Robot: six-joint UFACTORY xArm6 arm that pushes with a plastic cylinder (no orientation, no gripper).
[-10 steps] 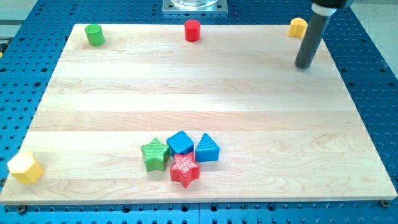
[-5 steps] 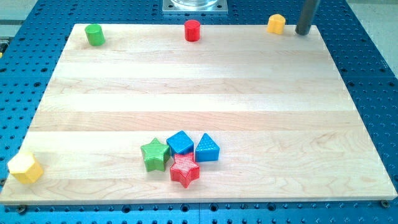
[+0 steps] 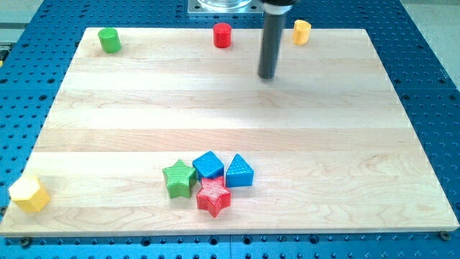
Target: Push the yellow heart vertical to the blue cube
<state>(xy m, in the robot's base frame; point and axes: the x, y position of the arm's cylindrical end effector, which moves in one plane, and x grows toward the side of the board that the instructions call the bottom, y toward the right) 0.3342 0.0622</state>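
The yellow heart sits at the board's top edge, right of centre. The blue cube lies near the view's bottom centre, in a cluster with a green star, a red star and a blue triangular block. My tip rests on the board below and left of the yellow heart, apart from it, and far above the blue cube.
A red cylinder and a green cylinder stand along the top edge. A yellow hexagonal block sits at the bottom left corner. The wooden board lies on a blue perforated table.
The yellow heart has slid left along the top edge. My tip went from the right side up past the heart, then left and down to the upper centre.
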